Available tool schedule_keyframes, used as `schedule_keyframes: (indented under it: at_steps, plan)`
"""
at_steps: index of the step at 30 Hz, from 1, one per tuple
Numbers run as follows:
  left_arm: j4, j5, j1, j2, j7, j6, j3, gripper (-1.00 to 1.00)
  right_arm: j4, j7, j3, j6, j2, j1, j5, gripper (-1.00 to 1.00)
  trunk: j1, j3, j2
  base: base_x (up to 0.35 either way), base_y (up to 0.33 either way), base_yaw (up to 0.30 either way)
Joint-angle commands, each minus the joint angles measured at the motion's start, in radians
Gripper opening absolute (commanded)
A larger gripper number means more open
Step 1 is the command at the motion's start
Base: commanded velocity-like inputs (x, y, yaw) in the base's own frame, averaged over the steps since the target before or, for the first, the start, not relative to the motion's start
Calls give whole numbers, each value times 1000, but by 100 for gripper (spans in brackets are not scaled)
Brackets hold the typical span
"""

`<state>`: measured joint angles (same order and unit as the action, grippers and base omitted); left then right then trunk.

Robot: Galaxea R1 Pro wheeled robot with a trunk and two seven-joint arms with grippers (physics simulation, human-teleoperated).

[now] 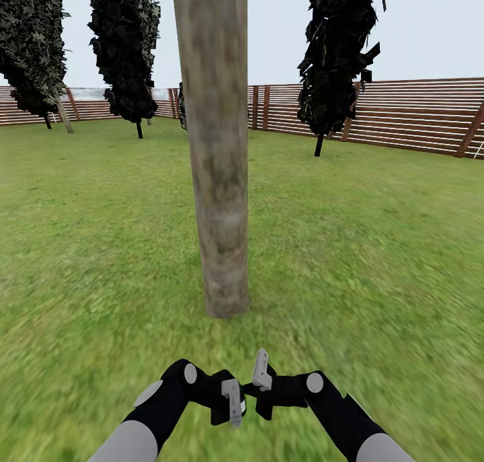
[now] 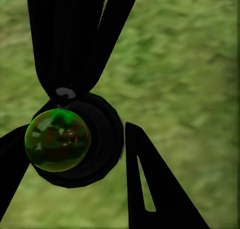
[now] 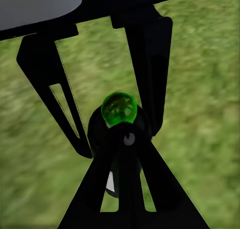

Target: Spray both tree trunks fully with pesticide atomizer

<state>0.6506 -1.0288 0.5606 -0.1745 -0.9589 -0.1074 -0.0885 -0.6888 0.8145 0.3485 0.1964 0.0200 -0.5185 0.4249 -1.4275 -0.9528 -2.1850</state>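
spanning the scene, green lawn (image 1: 376, 247) meets a slatted fence (image 1: 417, 116) and dark trees (image 1: 339, 52). tree trunk (image 1: 216, 146) stands upright just beyond both claws. left claw (image 1: 232, 398) and right claw (image 1: 261, 373) nearly meet, atomizer held in the left. green lens (image 2: 57, 139) small.

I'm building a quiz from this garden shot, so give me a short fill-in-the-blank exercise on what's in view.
1. The trunk stands straight ahead of the two grippers, rooted in the ____.
2. Behind the lawn runs a slatted wooden ____ in reddish brown.
3. The left gripper and right gripper sit close together, nearly ____ at the bottom of the head view.
4. The foliage of the far trees is very ____ in colour.

Missing words: grass; fence; touching; dark
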Motion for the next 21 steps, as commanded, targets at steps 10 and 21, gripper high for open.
schedule_keyframes:
  at_steps: [10, 21]
  plan:
    - [-12, -11, -4, 72, -1, 0, -3, -100, 3, 0, 1, 0, 0, 0, 0, -100, 0, 0, 0, 0, 0, 0]
    - [1, -13, -7, 213, -3, 4, -3, -100, 10, 0, 0, 1, -6, 0, 1, 100, 0, 0, 0, 0, 0, 0]
